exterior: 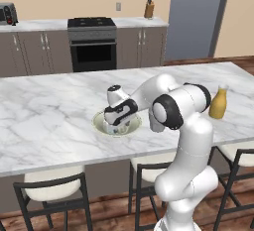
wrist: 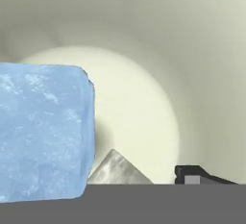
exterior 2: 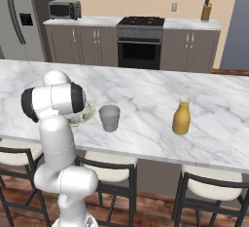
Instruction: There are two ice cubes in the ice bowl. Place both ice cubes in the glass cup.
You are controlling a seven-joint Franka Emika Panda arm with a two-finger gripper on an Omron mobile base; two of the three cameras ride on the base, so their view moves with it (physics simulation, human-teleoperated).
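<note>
- One ice cube [wrist: 43, 131] looms pale blue at the left of my hand view, lying on the floor of the ice bowl [wrist: 144, 35]; its cream wall curves all round.
- Close by the cube, low in that view, sits a small grey wedge [wrist: 117, 170]; I cannot tell what it is.
- My gripper [exterior: 119, 124] is down inside the bowl. One dark fingertip [wrist: 192, 175] shows apart from the cube; whether my jaws grip the cube or stand free I cannot tell.
- The glass cup [exterior 2: 109, 118] stands upright on the marble counter [exterior 2: 146, 99], just beside the bowl.
- An orange bottle [exterior 2: 181, 118] stands well apart from the cup.
</note>
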